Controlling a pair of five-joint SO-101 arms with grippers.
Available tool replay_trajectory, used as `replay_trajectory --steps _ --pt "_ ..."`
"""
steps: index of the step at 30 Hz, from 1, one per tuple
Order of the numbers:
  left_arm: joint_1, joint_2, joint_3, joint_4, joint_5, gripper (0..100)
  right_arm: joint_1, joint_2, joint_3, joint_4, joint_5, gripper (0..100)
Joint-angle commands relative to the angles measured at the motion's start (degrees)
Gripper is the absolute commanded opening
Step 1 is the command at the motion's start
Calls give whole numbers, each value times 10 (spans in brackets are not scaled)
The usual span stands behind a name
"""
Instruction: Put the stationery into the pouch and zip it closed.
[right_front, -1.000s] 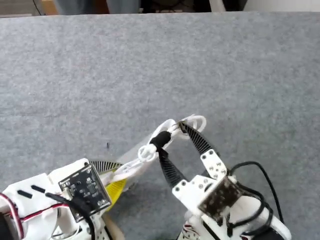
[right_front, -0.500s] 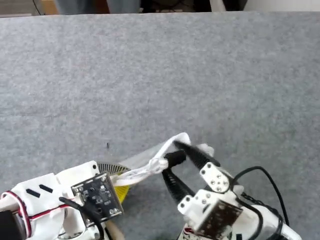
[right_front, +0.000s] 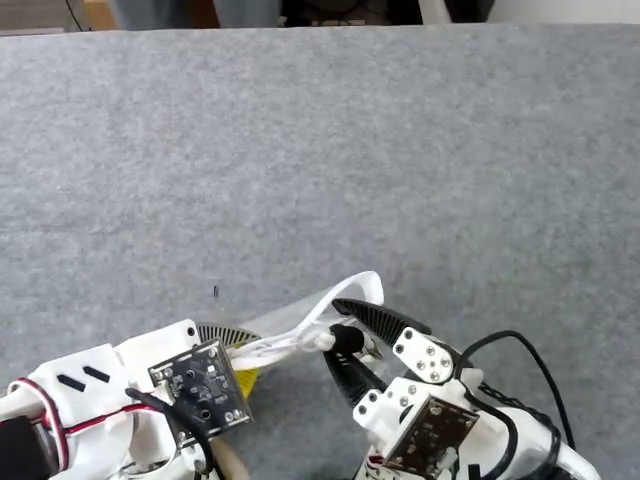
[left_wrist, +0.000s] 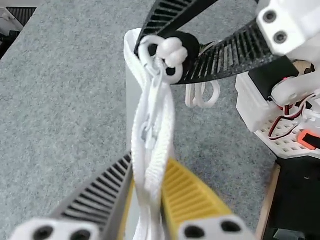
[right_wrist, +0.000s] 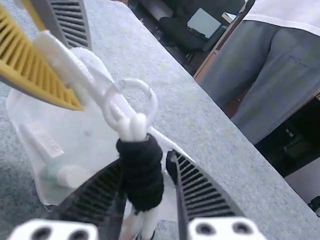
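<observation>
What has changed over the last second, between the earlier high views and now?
The right gripper, jaws shut on the black zipper pull, drew back toward the near edge of the table. It took the pull along and dragged the far end of the pouch with it. The left gripper shifted slightly toward the right arm. Unchanged: both grips hold, the left one on the pouch's zipper edge; nothing was let go.

Left tool (left_wrist: 150, 172) clamps the pouch (left_wrist: 152, 117) — right tool (left_wrist: 159, 57) pinches its pull (left_wrist: 186, 42).
</observation>
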Motion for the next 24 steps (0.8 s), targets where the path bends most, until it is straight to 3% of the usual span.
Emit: replay_trajectory --steps 1,10,24 --pt "1 5 52 12 -3 28 -4 12 -31 -2 3 112" --pt "-109 5 53 -22 -4 28 -3 12 -72 2 2 113" --pt "-111 5 53 -18 -4 29 -3 12 -46 -38 3 113"
